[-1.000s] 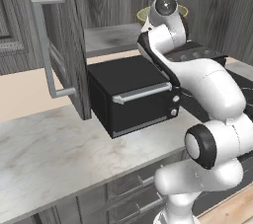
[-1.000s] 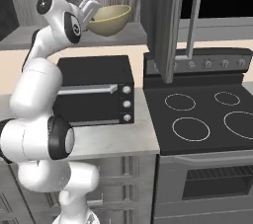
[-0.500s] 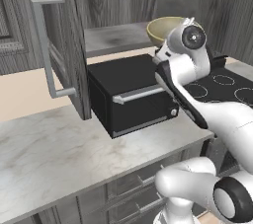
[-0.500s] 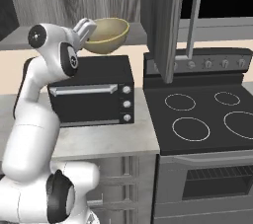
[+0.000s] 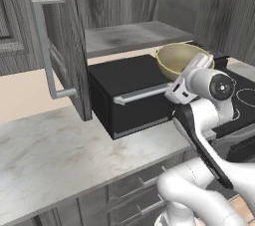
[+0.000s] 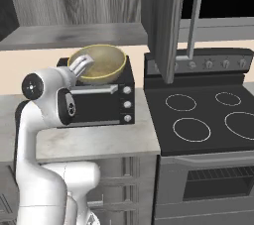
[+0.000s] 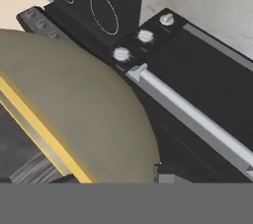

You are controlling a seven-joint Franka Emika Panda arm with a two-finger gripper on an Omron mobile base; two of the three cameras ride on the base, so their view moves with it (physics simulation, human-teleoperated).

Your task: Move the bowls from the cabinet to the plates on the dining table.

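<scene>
A tan bowl [image 5: 178,59] with a golden rim hangs just above the black toaster oven [image 5: 130,96], tilted a little. My gripper [image 5: 198,63] is shut on its rim at the side nearest the arm. From the right the bowl [image 6: 99,63] sits over the oven's top with the gripper [image 6: 82,65] on its left rim. In the hand view the bowl's [image 7: 64,114] underside is close in front. The dark grey cabinet [image 5: 130,36] stands open above, its shelf bare. The plates and dining table are out of view.
The cabinet's open door [image 5: 59,46] with its bar handle juts out at the left; another open door [image 6: 163,21] hangs over the black stove [image 6: 203,120]. A marble counter [image 5: 50,155] runs under the oven, with grey drawers [image 5: 119,192] below.
The arm has folded down and back from the cabinet, carrying the bowl from shelf height to just above the toaster oven. The grip has held.
</scene>
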